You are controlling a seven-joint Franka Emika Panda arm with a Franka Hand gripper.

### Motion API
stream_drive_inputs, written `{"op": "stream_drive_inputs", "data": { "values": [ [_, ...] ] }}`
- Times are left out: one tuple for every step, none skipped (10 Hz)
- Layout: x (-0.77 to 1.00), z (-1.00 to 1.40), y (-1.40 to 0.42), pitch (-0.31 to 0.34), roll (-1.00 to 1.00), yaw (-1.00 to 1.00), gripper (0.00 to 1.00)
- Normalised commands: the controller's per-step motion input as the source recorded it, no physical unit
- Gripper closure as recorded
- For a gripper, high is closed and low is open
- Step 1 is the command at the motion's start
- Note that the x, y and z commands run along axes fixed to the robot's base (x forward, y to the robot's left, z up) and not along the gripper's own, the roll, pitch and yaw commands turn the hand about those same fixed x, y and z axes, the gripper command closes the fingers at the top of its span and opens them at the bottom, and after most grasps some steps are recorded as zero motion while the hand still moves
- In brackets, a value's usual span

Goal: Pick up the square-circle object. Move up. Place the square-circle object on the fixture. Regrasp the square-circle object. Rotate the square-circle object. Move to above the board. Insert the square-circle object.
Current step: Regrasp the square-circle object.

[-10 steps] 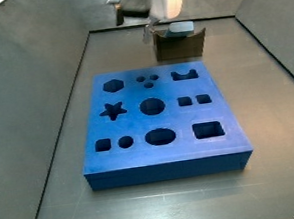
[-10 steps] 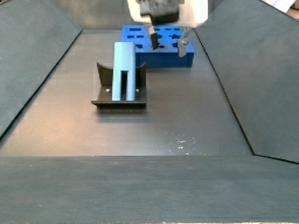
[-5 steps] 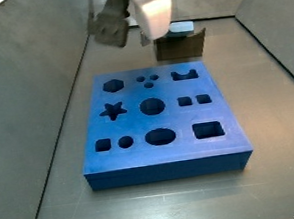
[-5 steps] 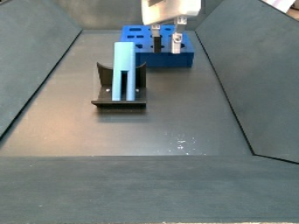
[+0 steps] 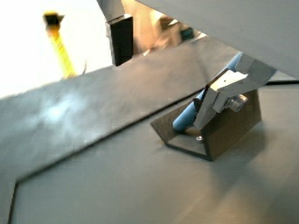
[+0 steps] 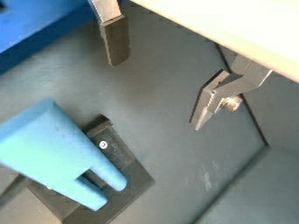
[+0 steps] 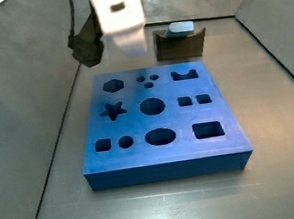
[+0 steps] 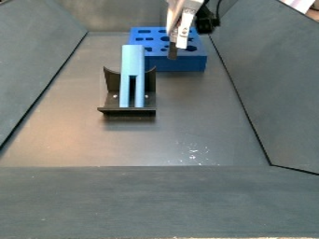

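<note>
The hand is hanging in the air above the surface, its two silver fingers spread wide with nothing between them. In a side view the hand is hovering over the near end of the board, tilted rather than pointing straight down. The square-circle object is standing upright in the fixture, apart from the hand and nearer the camera than the board. In a side view the fixture is sitting just behind the board, with the pale top of the peg showing above it. In a wrist view the peg seems to be leaning against the bracket, though the picture is blurred.
</note>
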Motion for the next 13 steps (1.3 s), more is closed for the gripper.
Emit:
{"op": "stream_drive_inputs", "data": {
  "values": [
    [0.03, -0.03, -0.01, 0.697, 0.50, -0.40, 0.00],
    [0.05, -0.02, 0.00, 0.726, 0.37, -0.19, 0.00],
    [0.06, -0.02, -0.02, 0.704, 0.30, 0.01, 0.00],
    [0.06, -0.01, -0.04, 0.657, 0.23, 0.22, 0.00],
    [0.07, 0.00, -0.05, 0.588, 0.19, 0.33, 0.00],
    [0.07, 0.00, -0.04, 0.519, 0.16, 0.39, 0.00],
    [0.07, -0.01, -0.04, 0.354, 0.14, 0.46, 0.00],
    [0.07, -0.01, -0.04, 0.230, 0.12, 0.49, 0.00],
    [0.06, -0.01, -0.04, 0.083, 0.09, 0.46, 0.00],
    [0.05, 0.00, -0.04, 0.004, 0.07, 0.42, 0.00],
    [0.04, -0.01, -0.04, -0.081, 0.07, 0.35, 0.00],
    [0.04, -0.01, -0.04, -0.118, 0.07, 0.29, 0.00],
    [1.00, 0.00, -0.02, -0.126, 0.06, 0.18, 0.00]
  ]
}}
